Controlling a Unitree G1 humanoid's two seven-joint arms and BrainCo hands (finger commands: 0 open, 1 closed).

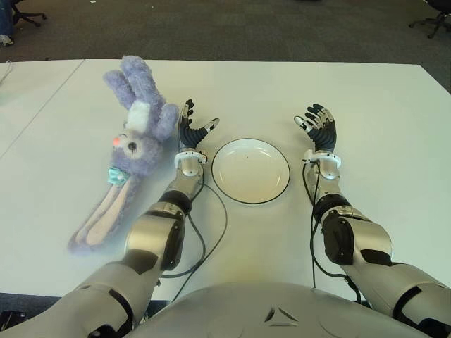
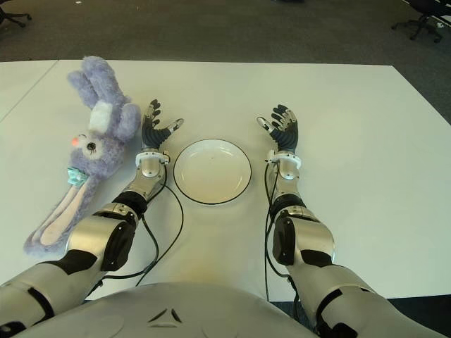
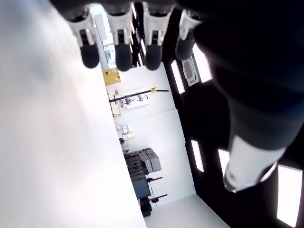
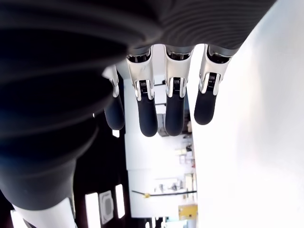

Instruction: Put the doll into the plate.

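A purple plush rabbit doll point(image 1: 134, 144) lies on its back on the white table point(image 1: 373, 113), its long ears trailing toward the near left edge. A white plate point(image 1: 251, 170) with a dark rim sits empty in the middle. My left hand point(image 1: 192, 130) shows between the doll and the plate, close to the doll's arm, fingers point(image 3: 123, 47) spread and holding nothing. My right hand point(image 1: 318, 127) shows to the right of the plate, fingers point(image 4: 175, 109) extended, nothing in it.
Dark carpet lies beyond the table's far edge, with office chair bases point(image 1: 431, 21) at the far corners. A seam point(image 1: 42, 105) splits the table on the left. Black cables point(image 1: 211, 239) run along both forearms.
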